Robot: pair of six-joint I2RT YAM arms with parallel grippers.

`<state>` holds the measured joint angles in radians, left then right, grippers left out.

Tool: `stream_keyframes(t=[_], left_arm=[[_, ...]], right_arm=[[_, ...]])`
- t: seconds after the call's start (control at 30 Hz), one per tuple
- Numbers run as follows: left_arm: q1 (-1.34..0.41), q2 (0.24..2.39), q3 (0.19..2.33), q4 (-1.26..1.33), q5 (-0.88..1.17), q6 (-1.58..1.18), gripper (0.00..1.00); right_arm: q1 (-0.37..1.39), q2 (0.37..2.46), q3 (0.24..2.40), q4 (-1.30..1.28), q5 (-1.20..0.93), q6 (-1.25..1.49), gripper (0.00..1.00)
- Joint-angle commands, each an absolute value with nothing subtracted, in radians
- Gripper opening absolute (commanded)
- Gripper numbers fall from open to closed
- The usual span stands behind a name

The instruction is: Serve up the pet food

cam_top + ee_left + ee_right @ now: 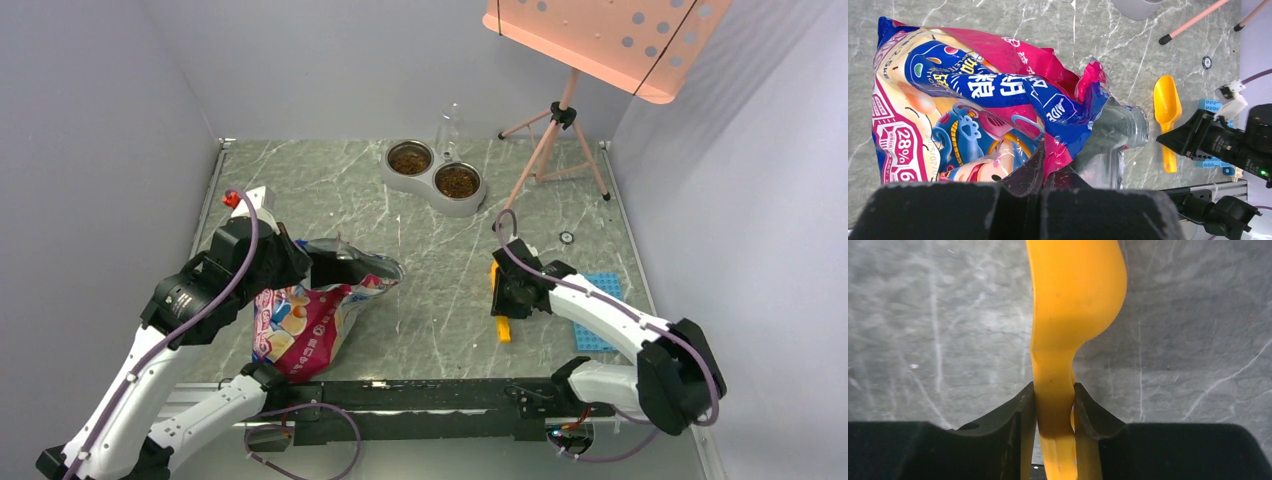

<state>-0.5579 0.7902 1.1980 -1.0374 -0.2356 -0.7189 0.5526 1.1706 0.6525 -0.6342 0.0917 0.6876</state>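
Since right gripper (pixel 1054 396) is opening at the handle of the yellow scoop (pixel 1075 290), fingers either side of the narrow neck just below the bowl, the step in hand reads as scoop pick-up, w/ loading at the bag to come (judgement only). Scoop is on its edge on marble tabletop (pixel 440 300), right of centre and nearer the near edge, bowl end pointing to the far edge.

Left gripper (pixel 355 266) looks pinched on upper lip of printed bag (pixel 305 325). Bag lies on its side toward left edge, mouth facing table centre. Silvery lining shows at mouth; contents not visible in any view.

Pet food (pixel 458 182) seen only in double bowl (pixel 465 205) at middle of far edge: brown kibble in both cups. More prob. inside bag, can't confirm.

Doing it well:
- Lift straight up before any swing. Handle is thin, slick plastic and could pivot in the grip, so keep it level.
- Grip sits close to bowl end: good control, but fingers may foul bag lip on entry. Lead w/ scoop bowl, low angle, along bag's length.
- Left arm should hold lip high so mouth gapes; film is floppy and may fold onto scoop.
- Carry loaded scoop slow to far edge, since pellets roll off easily.
- Route clear of pink tripod (pixel 545 150) legs at far right corner.
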Motion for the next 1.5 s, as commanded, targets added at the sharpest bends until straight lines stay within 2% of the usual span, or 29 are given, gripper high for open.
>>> stream_keyframes(t=[0.0, 0.1, 0.17, 0.2, 0.33, 0.43, 0.63, 0.77, 0.93, 1.03, 1.1, 1.13, 1.3, 1.33, 1.47], left_arm=[[-0.557, 0.809, 1.186, -0.984, -0.222, -0.722, 0.0], [-0.557, 0.799, 1.174, -0.988, -0.225, -0.726, 0.0], [-0.558, 0.793, 1.168, -0.986, -0.226, -0.729, 0.0], [-0.558, 0.791, 1.166, -0.986, -0.227, -0.73, 0.0], [-0.558, 0.79, 1.175, -0.997, -0.237, -0.728, 0.0], [-0.558, 0.789, 1.179, -1.001, -0.242, -0.726, 0.0], [-0.558, 0.793, 1.194, -1.014, -0.25, -0.724, 0.0], [-0.558, 0.789, 1.204, -1.023, -0.255, -0.724, 0.0], [-0.558, 0.78, 1.215, -1.037, -0.262, -0.726, 0.0], [-0.558, 0.773, 1.216, -1.044, -0.267, -0.731, 0.0], [-0.558, 0.768, 1.215, -1.045, -0.265, -0.735, 0.0], [-0.558, 0.765, 1.216, -1.043, -0.265, -0.735, 0.0], [-0.557, 0.761, 1.219, -1.026, -0.255, -0.72, 0.0], [-0.558, 0.765, 1.222, -1.021, -0.248, -0.716, 0.0], [-0.558, 0.802, 1.239, -0.994, -0.2, -0.695, 0.0]], right_arm=[[0.553, 1.229, 0.645, -0.696, 0.088, 0.727, 0.36], [0.552, 1.239, 0.677, -0.724, 0.104, 0.72, 0.42], [0.552, 1.237, 0.708, -0.744, 0.118, 0.716, 0.5], [0.553, 1.239, 0.726, -0.758, 0.121, 0.705, 0.58], [0.624, 1.266, 0.947, -0.859, 0.227, 0.646, 0.69], [0.729, 1.306, 1.141, -0.857, 0.246, 0.538, 0.71], [0.904, 1.418, 1.457, -0.689, 0.026, 0.287, 0.72], [0.943, 1.573, 1.615, -0.654, -0.106, 0.242, 0.72], [1.005, 1.792, 1.819, -0.705, -0.09, 0.208, 0.7], [1.009, 1.876, 1.882, -0.713, -0.068, 0.24, 0.66], [1.008, 1.916, 1.917, -0.718, -0.066, 0.251, 0.58], [1.008, 1.93, 1.935, -0.728, -0.065, 0.257, 0.52], [0.998, 1.895, 1.936, -0.729, -0.047, 0.312, 0.03], [0.989, 1.869, 1.922, -0.723, -0.053, 0.332, 0.0], [0.938, 1.755, 1.874, -0.727, -0.059, 0.46, 0.0]])
